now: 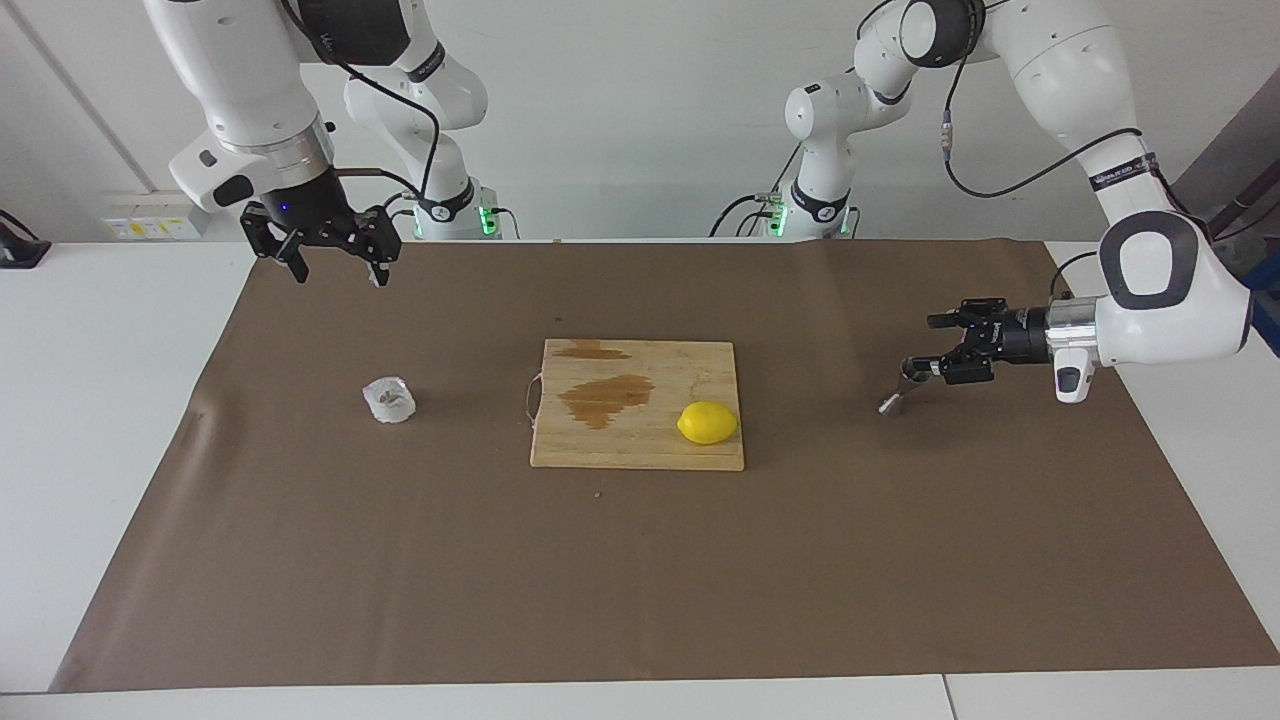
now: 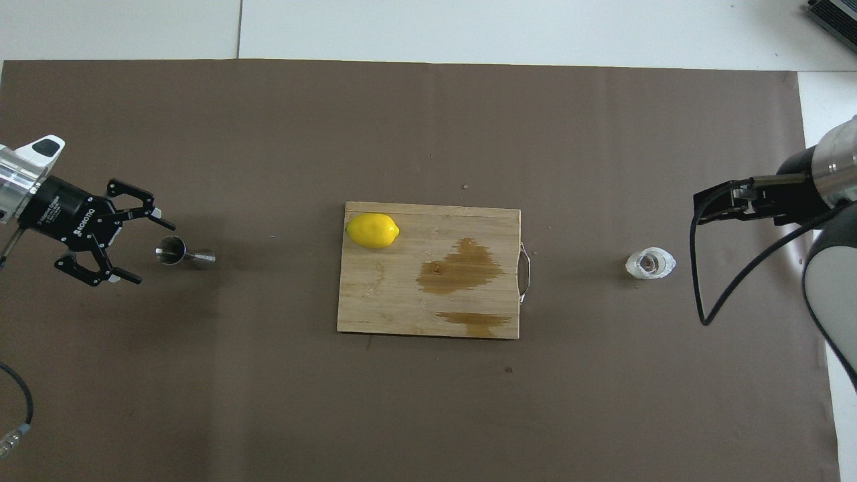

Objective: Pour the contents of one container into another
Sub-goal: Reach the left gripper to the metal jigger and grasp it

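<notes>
The whitish crinkled cup (image 1: 388, 400) (image 2: 650, 263) stands on the brown mat toward the right arm's end of the table. The steel jigger (image 1: 903, 388) (image 2: 182, 254) stands toward the left arm's end. My left gripper (image 1: 922, 346) (image 2: 152, 254) is well above the table and slants downward, open, its fingers pointing at the jigger's upper cone from the table-end side. The fingertips are above and short of the jigger's rim and do not enclose it. My right gripper (image 1: 340, 272) (image 2: 703, 204) hangs open and empty, high over the mat, away from the cup.
A wooden cutting board (image 1: 700, 455) (image 2: 361, 308) lies mid-table between the two containers, with brown wet stains on it. A yellow lemon (image 1: 707, 422) (image 2: 372, 230) rests on the board's corner toward the jigger. The brown mat (image 1: 640, 580) covers most of the table.
</notes>
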Robot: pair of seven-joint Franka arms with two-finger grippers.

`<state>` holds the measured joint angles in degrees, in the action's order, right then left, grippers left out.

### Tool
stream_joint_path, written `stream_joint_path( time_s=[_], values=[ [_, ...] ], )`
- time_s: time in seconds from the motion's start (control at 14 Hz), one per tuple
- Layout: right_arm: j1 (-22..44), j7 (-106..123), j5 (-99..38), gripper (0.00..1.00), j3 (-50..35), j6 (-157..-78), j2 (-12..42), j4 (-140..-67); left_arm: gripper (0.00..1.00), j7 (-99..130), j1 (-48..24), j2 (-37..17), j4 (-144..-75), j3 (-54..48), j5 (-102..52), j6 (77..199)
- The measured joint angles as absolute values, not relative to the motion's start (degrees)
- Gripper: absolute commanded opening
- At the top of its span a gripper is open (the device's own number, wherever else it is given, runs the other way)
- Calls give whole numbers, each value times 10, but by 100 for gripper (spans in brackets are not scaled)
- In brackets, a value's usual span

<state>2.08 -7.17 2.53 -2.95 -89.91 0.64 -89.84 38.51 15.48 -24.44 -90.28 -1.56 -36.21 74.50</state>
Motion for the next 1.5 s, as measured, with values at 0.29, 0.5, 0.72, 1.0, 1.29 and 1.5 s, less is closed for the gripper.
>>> stream_joint_path(
  time_s=[0.29,0.5,0.72,1.0,1.29,1.5],
  values=[
    [21,-72,25,100,-29,-899,6,-898,100,397,169,-261,-908,-17,-385,743],
    [21,-72,25,100,-29,-899,6,-898,100,402,177,-277,-910,-23,-386,744],
    [21,-72,25,100,-29,-899,6,-898,100,402,207,-302,-909,-45,-389,744],
    [21,-72,25,100,-30,-899,6,-898,100,407,216,-319,-910,-46,-410,745],
    [21,-72,25,100,-32,-898,6,-899,100,428,219,-325,-920,-46,-443,757],
    [20,-72,25,100,-32,-897,6,-899,100,428,223,-325,-926,-46,-444,758]
  ],
)
